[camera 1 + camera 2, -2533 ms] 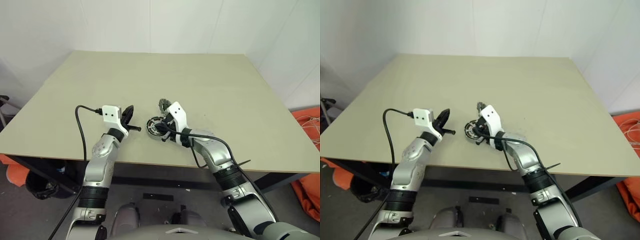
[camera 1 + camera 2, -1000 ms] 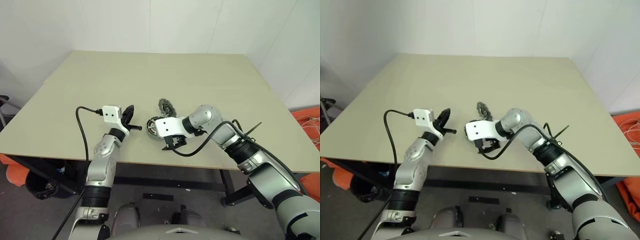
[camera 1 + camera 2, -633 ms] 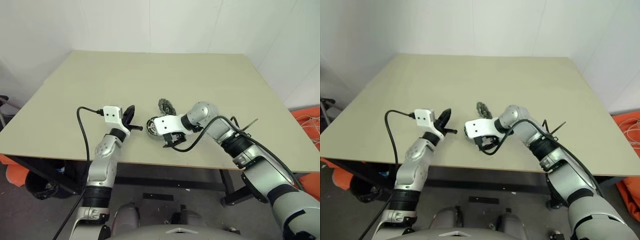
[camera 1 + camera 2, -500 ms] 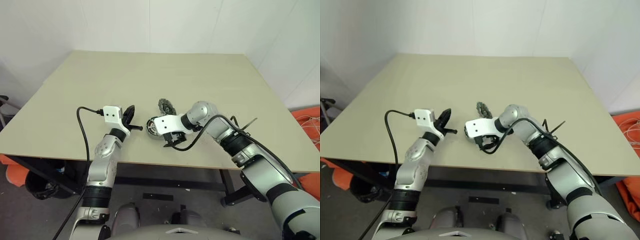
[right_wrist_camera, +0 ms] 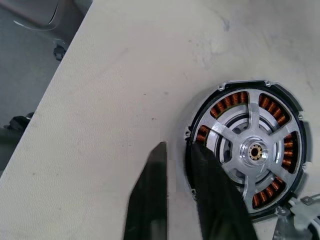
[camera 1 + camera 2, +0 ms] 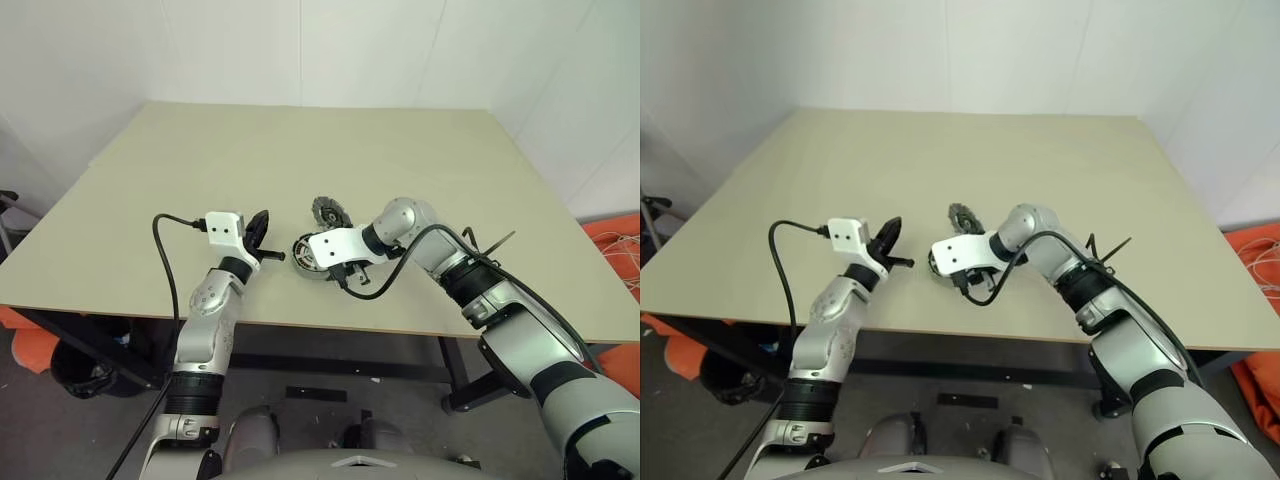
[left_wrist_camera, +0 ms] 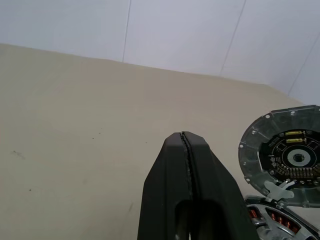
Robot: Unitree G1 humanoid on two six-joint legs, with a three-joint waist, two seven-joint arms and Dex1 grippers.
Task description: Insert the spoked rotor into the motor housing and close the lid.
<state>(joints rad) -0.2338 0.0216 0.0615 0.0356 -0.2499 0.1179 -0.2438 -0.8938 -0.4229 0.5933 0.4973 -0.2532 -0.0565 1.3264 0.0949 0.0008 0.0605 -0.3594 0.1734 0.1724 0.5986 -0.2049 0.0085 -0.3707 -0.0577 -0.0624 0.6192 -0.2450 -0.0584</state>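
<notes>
The motor housing (image 5: 227,102), a round ring with copper windings, lies on the table near its front edge (image 6: 306,252). Inside it sits the spoked rotor (image 5: 256,150), a silver wheel with six spokes. The lid (image 7: 255,150), a grey disc with a dark circuit face, stands on edge at the housing's far side (image 6: 328,210). My right gripper (image 5: 178,146) points down at the housing's near rim, fingers drawn almost together. One fingertip (image 5: 205,165) overlaps the rim and the other stands just outside, with a thin strip of table between. My left gripper (image 7: 186,135) is shut and empty, left of the housing.
The beige table (image 6: 300,150) stretches bare behind and beside the parts. Its front edge (image 6: 300,325) runs close below the housing. An orange heap (image 6: 615,240) lies on the floor to the right.
The right arm swung its elbow out and turned its gripper to point down and left at the housing. In the last half second its fingers have been closing. The left arm stayed still.
</notes>
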